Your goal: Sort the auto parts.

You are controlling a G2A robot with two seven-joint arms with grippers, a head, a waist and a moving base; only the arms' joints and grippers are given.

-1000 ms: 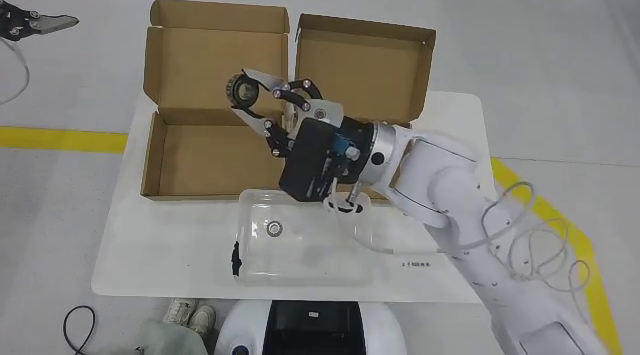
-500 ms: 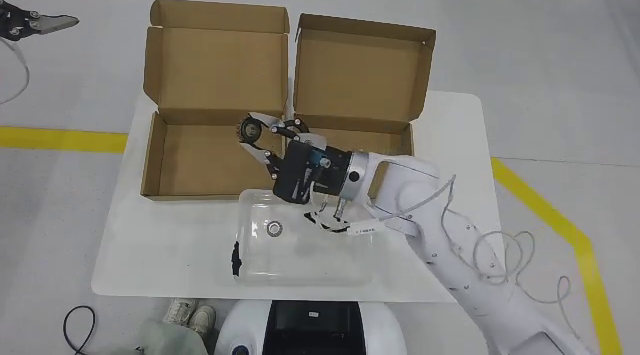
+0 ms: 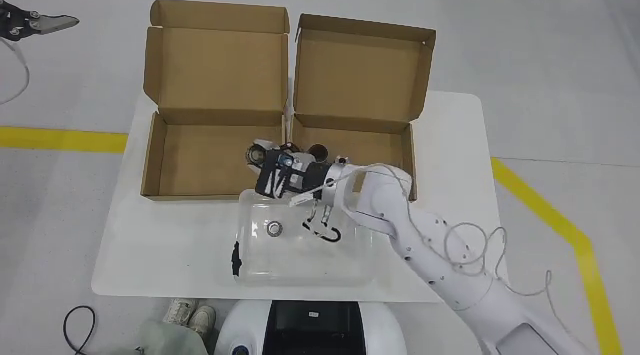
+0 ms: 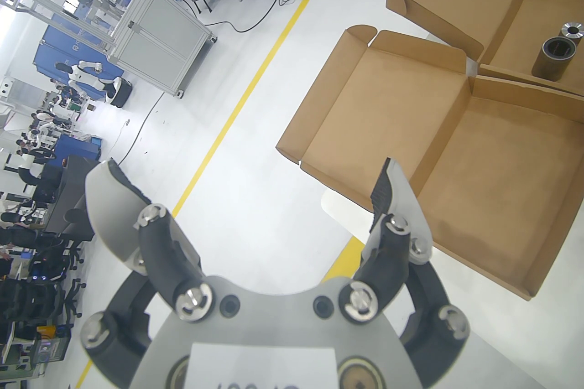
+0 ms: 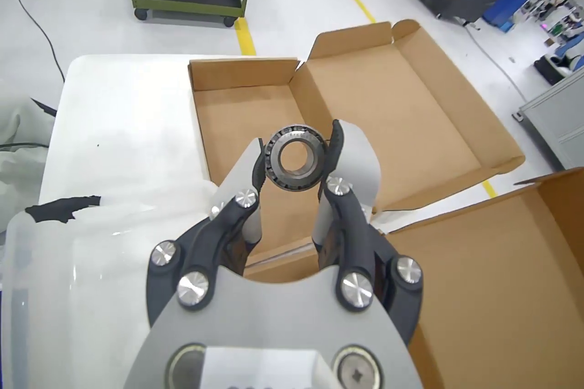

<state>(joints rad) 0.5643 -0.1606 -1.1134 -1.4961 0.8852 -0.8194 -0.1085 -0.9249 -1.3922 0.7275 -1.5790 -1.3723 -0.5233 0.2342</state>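
At your far left, the left claw [image 3: 40,23] hangs out beyond the surface [image 3: 440,205], fingers spread wide and empty. In the last second the right claw [image 3: 262,152] has dropped from over the left cardboard box [image 3: 190,160] lid into its near right corner, so release looks close. It pinches the tapered roller bearing [image 5: 295,157] across its rim. A dark sleeve [image 4: 554,58] stands in the right cardboard box [image 3: 365,145].

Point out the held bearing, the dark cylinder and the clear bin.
bearing [image 5: 273,167]: right wrist view, on its metal face.
dark cylinder [image 4: 550,67]: left wrist view, on its side wall.
clear bin [image 3: 300,263]: top view, on its bare floor.
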